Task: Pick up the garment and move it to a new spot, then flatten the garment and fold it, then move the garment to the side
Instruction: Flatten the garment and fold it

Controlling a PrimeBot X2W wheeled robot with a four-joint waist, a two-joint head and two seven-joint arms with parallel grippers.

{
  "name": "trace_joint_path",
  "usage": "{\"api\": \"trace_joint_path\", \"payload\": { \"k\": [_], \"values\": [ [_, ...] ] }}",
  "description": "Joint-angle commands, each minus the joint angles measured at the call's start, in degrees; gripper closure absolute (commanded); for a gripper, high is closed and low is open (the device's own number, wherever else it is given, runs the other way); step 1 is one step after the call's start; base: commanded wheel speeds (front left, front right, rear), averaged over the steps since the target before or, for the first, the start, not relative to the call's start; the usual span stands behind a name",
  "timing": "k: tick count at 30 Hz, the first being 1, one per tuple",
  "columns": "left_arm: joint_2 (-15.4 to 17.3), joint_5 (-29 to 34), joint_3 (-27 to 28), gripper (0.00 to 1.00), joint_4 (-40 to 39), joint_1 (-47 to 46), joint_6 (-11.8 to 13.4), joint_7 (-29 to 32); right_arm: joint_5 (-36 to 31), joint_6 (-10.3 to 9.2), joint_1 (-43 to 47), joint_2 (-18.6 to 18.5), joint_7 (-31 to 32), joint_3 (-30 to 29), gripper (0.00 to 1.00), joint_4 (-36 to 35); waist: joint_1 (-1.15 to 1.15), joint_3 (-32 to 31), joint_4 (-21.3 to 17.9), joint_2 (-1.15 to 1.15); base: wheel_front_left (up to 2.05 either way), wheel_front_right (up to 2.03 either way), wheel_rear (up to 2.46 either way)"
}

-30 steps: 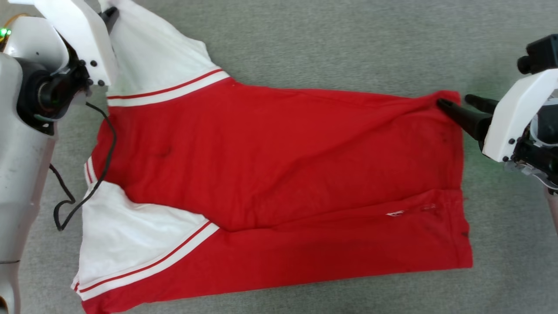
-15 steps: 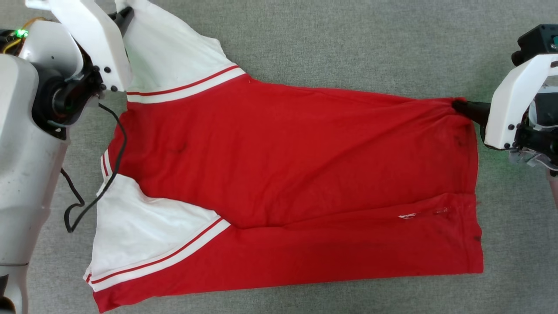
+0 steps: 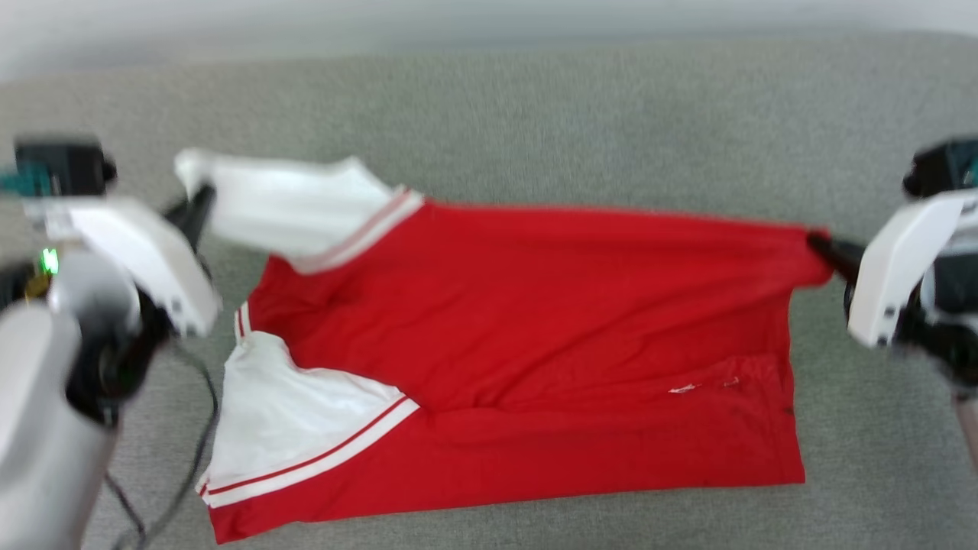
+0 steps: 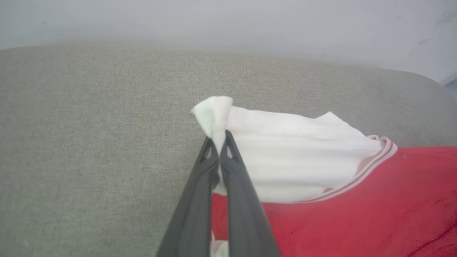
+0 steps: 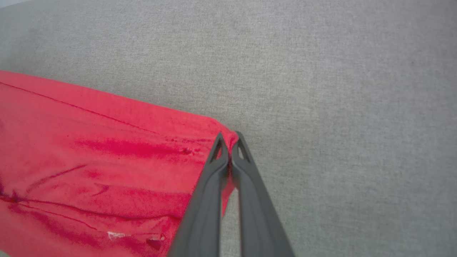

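Red jersey-style T-shirt of thin soft fabric with white short sleeves and red-white striped trim [image 3: 519, 344] is spread sideways across the middle of the bench, sleeves toward the robot's left and hem toward its right. The near sleeve [image 3: 290, 412] lies flat at the lower left. The far sleeve [image 4: 285, 153] is drawn out to the left, with its tip bunched. The far edge of the red body runs as a taut line between the two held corners. A crease runs across the body parallel to the near edge, with a small white mark [image 3: 684, 389] on it near the hem. Left gripper [image 4: 218, 141] is clenched on the far sleeve's tip, dark fingers pressed together with white cloth poking out past them. Right gripper [image 5: 228, 141] is clamped on the far hem corner, with red fabric pinched between its tips. The bench [image 3: 611, 114] is covered in a grey, felt-like woven fabric, bare around the shirt. Its far edge curves to a rounded corner in the left wrist view, and a plain pale wall [image 4: 228, 21] stands behind it. A thin black cable [image 3: 202, 428] hangs by the left arm, and a small green light [image 3: 50, 261] glows on that arm. The head view is motion-blurred, so fine detail is unreadable.
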Motion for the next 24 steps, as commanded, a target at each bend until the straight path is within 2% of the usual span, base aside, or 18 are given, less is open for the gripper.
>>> {"api": "trace_joint_path", "payload": {
  "k": [1,5,9,13,14,15,16,17,18,20,24],
  "values": [
    [0.40,-0.23,0.43,1.00,-0.65,2.40,0.65,-0.58,-0.36,-0.06,1.73,0.01,-0.37,-0.32,1.00,-0.42,0.00,-2.65,0.49,0.00,0.00,0.00,0.00],
    [0.72,-1.98,1.66,1.00,-5.14,12.63,3.50,-2.49,-0.57,-0.06,8.16,0.61,-0.52,-1.36,1.00,-2.00,0.00,-4.74,0.88,0.00,0.00,0.00,0.00],
    [-0.55,-4.18,2.70,1.00,-7.92,22.06,6.28,-4.38,-0.59,-0.06,14.08,1.75,-2.06,-2.59,1.00,-3.67,0.00,-5.81,1.15,0.00,0.00,0.00,0.00],
    [-2.60,-6.69,2.29,1.00,-8.41,29.25,7.21,-4.89,-1.06,-0.05,18.95,2.77,-4.09,-3.71,1.00,-4.88,0.00,-6.39,1.10,0.00,0.00,0.00,0.00],
    [-3.20,-7.07,1.90,1.00,-8.18,30.39,7.10,-4.91,-0.92,-0.06,20.05,3.19,-4.49,-4.11,0.90,-4.82,0.00,-6.44,1.08,0.00,0.00,0.00,0.00],
    [-3.93,-7.57,1.58,1.00,-7.77,31.36,7.00,-4.92,-0.83,-0.05,21.36,3.58,-4.73,-4.25,0.69,-4.54,0.00,-6.50,1.04,0.00,0.00,0.00,0.00],
    [-4.76,-8.10,1.25,0.76,-7.28,32.11,6.71,-5.00,-1.36,-0.05,22.21,3.71,-5.53,-4.39,0.62,-4.58,0.00,-6.57,0.99,0.00,0.00,0.00,0.00],
    [-5.59,-8.44,0.67,0.33,-6.66,32.58,6.41,-4.89,-1.16,-0.05,22.92,4.17,-6.29,-4.67,0.00,-4.63,0.00,-6.70,0.92,0.00,0.00,0.00,0.00],
    [-6.33,-8.68,0.26,0.00,-5.88,32.93,6.19,-5.02,-1.02,-0.05,23.87,4.59,-6.60,-4.59,0.00,-4.47,0.00,-6.93,0.80,0.00,0.00,0.00,0.00],
    [-8.10,-7.68,-0.37,0.00,-3.36,32.83,5.40,-7.70,-1.29,-0.05,26.66,5.31,-8.97,-4.73,0.00,-5.44,0.00,-8.04,0.25,0.00,0.00,0.00,0.00],
    [-8.57,-5.33,0.13,0.00,-3.76,31.73,4.58,-12.81,-1.24,-0.05,28.90,5.10,-10.91,-5.37,0.00,-8.70,0.00,-9.68,-0.42,0.00,0.00,0.00,0.00]
  ]
}}
